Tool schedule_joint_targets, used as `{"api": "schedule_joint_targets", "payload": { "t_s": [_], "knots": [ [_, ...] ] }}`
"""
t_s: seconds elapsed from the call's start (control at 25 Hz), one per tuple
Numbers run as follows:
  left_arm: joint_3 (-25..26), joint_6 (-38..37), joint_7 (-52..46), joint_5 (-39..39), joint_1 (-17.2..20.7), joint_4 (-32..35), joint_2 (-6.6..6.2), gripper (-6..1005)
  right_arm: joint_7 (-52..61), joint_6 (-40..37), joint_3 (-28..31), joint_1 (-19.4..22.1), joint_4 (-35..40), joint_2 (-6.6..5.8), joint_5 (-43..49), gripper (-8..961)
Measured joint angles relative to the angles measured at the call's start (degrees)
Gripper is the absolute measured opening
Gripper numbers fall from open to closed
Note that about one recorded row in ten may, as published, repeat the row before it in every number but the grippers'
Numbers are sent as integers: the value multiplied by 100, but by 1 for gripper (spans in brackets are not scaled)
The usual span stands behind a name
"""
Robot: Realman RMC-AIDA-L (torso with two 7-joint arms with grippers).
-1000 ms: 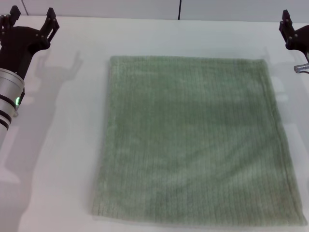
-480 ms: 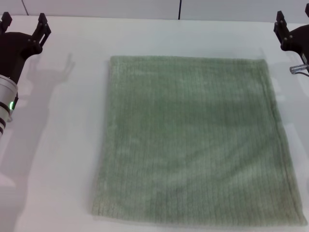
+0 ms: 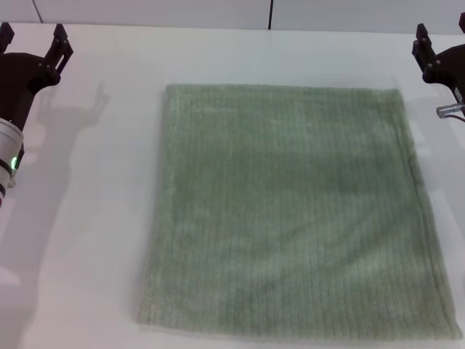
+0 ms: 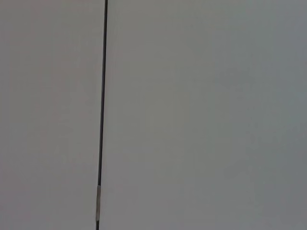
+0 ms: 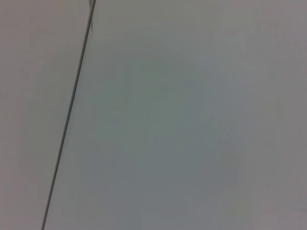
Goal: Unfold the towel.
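Note:
The towel [image 3: 290, 211] lies spread flat on the white table [image 3: 94, 218] in the head view, a pale sage-green, roughly square cloth with a ribbed texture. My left gripper [image 3: 32, 36] hangs at the far left, well clear of the towel's left edge, open and holding nothing. At the far right edge of the view, my right gripper [image 3: 442, 30] is beside the towel's far right corner, open and empty, with its outer finger partly cut off. Neither wrist view shows the towel or any fingers.
Bare white tabletop surrounds the towel on the left and at the back. A pale wall with a dark vertical seam [image 3: 270, 13] runs behind the table; the seam [image 4: 101, 115] also runs down the left wrist view, and the seam [image 5: 67, 120] crosses the right wrist view.
My left gripper has drawn back toward the left edge of the view. The right gripper has barely moved. The towel has not moved.

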State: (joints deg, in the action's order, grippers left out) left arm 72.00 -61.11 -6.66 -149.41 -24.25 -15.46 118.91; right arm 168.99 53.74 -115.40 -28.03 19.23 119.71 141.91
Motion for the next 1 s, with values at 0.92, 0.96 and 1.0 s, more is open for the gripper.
{"api": "schedule_joint_targets", "payload": {
  "t_s": [0.92,0.96,1.0],
  "knots": [
    [19,24,29,-1,-4,-1,-17,864,11,64,-39,26,3,4,11,643],
    [19,24,29,-1,-4,-1,-17,864,10,62,-38,26,3,4,11,643],
    [19,25,30,-1,-4,-1,-16,864,10,62,-37,25,3,4,11,643]
  ]
}}
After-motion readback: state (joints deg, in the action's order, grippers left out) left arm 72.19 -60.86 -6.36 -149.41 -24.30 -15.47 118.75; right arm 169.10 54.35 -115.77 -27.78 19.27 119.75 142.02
